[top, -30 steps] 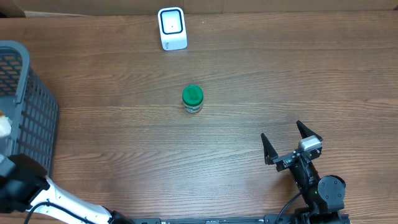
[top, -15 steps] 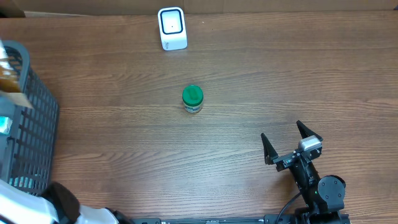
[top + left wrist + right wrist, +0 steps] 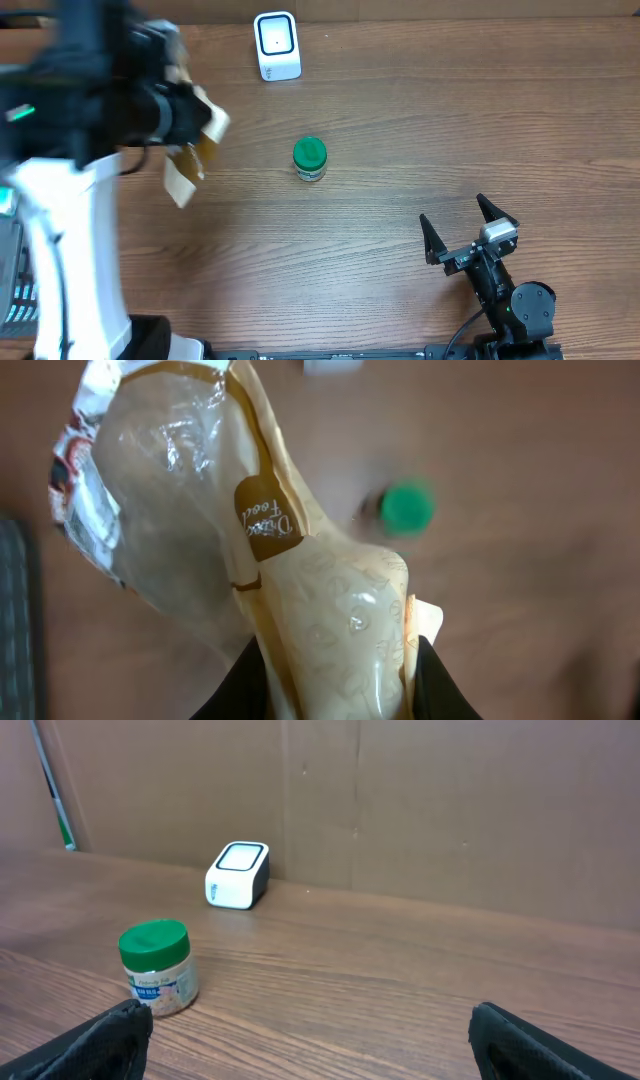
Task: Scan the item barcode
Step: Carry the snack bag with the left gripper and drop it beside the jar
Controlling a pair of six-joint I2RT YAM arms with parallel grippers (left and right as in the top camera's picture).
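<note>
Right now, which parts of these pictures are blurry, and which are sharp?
Overhead: the left arm and its packet are smeared; the jar and scanner are crisp. Left wrist: the packet is sharp with glare on its plastic, the table behind blurred. Right wrist: all clear, only its own fingertips look soft.

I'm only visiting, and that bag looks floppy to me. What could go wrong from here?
The left fingers pinch only one end of the limp bag, so it could slip out or swing. Its shiny, crumpled film may keep the scanner from reading the barcode, which I cannot see in these views. The dangling bag might also knock the jar standing nearby.
</note>
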